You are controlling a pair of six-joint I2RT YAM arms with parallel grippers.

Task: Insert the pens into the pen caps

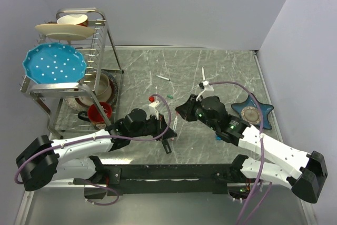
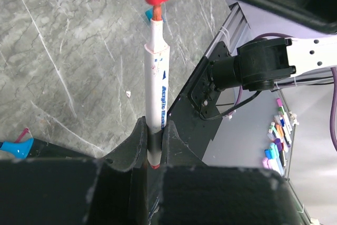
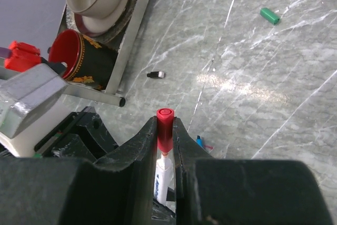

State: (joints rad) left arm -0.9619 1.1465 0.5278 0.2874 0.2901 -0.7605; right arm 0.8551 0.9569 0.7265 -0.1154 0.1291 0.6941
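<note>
Since pen [image 2: 157, 77] and red cap [image 3: 165, 115] are light, slick, stiff, left gripper [image 2: 156, 133] clamps barrel tail, right gripper [image 3: 165, 127] pinches cap.

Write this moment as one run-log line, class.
left gripper: shut on white pen | right gripper: shut on red cap | red cap: at pen tip, not seated | green cap: on table

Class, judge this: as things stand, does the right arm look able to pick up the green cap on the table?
Probably not yet: the right gripper is shut on the red cap, leaving no free grip, though nothing stands around the green cap.
</note>
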